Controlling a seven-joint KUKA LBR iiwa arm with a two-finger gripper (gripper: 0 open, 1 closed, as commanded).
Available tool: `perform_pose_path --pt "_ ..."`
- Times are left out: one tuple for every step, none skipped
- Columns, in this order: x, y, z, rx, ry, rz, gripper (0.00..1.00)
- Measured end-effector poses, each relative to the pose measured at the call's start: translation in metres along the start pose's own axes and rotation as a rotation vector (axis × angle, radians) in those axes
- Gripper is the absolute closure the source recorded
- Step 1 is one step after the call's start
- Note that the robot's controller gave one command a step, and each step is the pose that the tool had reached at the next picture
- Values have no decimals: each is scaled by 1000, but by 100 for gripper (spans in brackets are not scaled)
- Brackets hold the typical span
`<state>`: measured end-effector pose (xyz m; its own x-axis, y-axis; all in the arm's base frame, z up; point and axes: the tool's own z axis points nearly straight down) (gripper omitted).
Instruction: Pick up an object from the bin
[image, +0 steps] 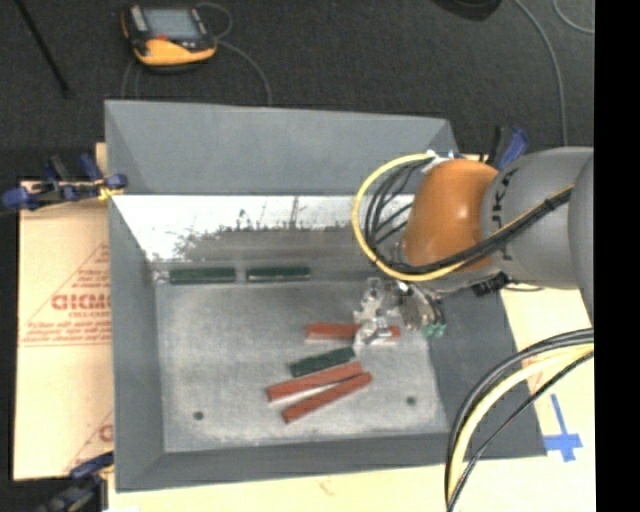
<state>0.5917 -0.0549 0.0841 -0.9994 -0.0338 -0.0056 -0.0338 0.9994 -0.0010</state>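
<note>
My gripper (372, 325) is low in the right middle of the bin, under the orange wrist cover. It stands over the right part of a short red bar (328, 331) that lies flat on the floor; a bit of red shows on the gripper's far side too. Just below it lies a dark green bar (322, 361), tilted. Further towards the front lie two longer red bars (316, 383), side by side and slanted. Whether the gripper touches the short red bar I cannot tell.
Two dark green bars (203, 274) (279, 271) lie end to end along the foot of the back wall. Two small dark specks (198, 415) (410, 402) sit near the front. The front left of the floor is mostly bare.
</note>
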Motion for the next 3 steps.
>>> perform_pose_path --pt "33 45 -76 -1 2 -40 100" --pt "33 44 -76 -1 2 -41 100" --pt "37 43 -154 0 2 -68 100"
